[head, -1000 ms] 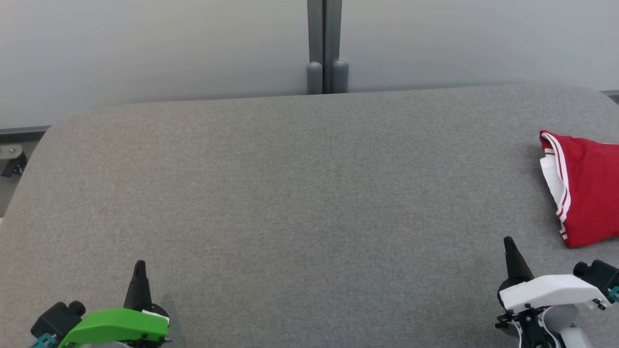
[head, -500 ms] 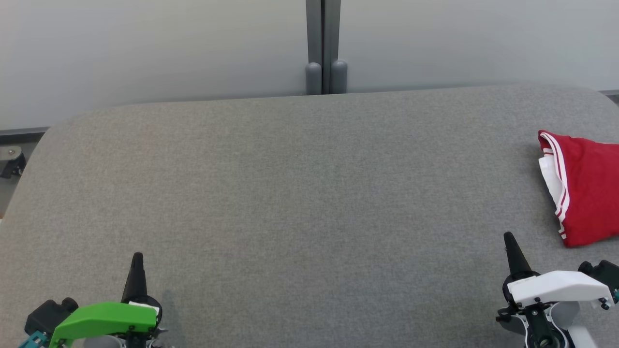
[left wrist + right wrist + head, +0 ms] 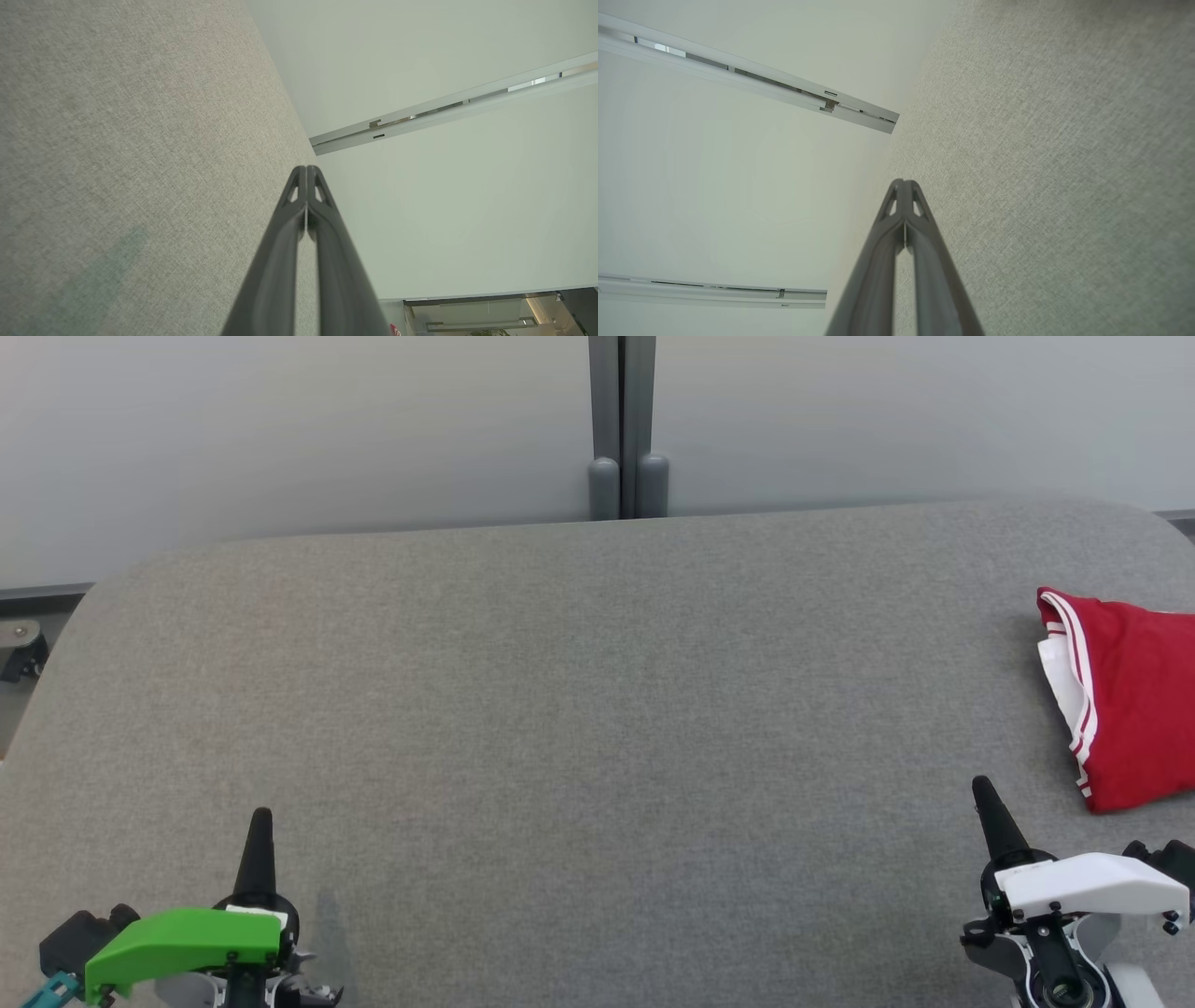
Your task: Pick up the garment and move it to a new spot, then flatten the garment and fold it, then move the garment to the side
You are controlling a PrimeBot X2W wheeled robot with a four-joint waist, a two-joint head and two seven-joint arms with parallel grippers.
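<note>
Quick count: one garment, one table, two sets of fingers, two little posts at the back.

The garment (image 3: 1134,700) is a single red piece with white striped trim, and a bit of white layer peeks out along its left edge. It lies in a compact, folded-looking bundle on the far right side of the grey fabric-covered table (image 3: 560,691). The head view's right border cuts part of it off, so I can't tell its full shape. It sits free of both sets of fingers.

The left fingers (image 3: 258,854) come up at the lower left of the head view, under one bright green cover (image 3: 182,938). The right fingers (image 3: 995,821) are at the lower right, under one white cover (image 3: 1088,882). Both pairs are closed and holding nothing. In each wrist view the two dark fingers are pressed together right up to the tips, with grey table fabric on one side and pale wall on the other.

The right fingers are near the garment but clearly apart from it, and the garment lies ahead and off to their right. The left fingers are well apart from it, across the table.

Behind the table's far edge, two short grey round-topped posts (image 3: 604,485) stand side by side. Two vertical grey strips run up the pale wall (image 3: 280,429) above them.
</note>
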